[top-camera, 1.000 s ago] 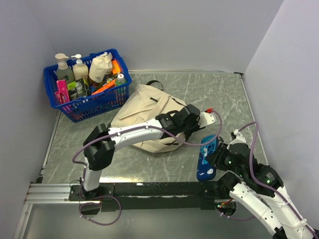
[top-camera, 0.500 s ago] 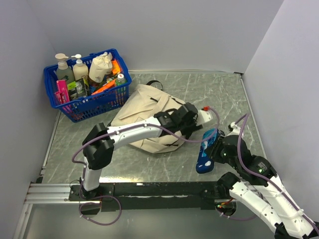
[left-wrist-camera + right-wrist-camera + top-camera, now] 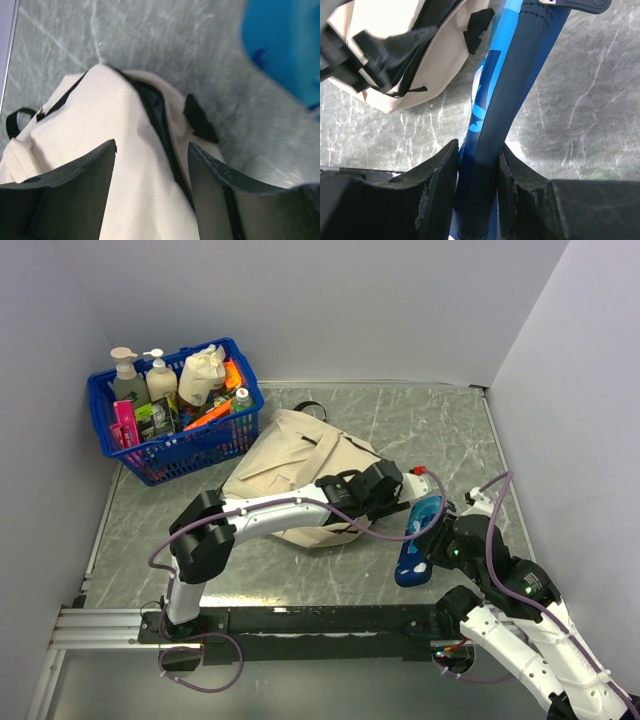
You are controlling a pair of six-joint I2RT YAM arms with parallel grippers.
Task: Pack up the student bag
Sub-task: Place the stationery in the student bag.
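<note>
The cream-beige fabric backpack (image 3: pixel 290 455) with black zipper trim lay mid-table on the grey marbled table (image 3: pixel 430 420), beside the blue plastic basket (image 3: pixel 175 440) in the far left corner. The left gripper (image 3: pixel 152 146) hung over the backpack's near right end, jaws apart and gripping nothing. The right wrist view showed the right gripper (image 3: pixel 477 150) clamped on a flat blue zippered case (image 3: pixel 512 85) just right of the backpack.
</note>
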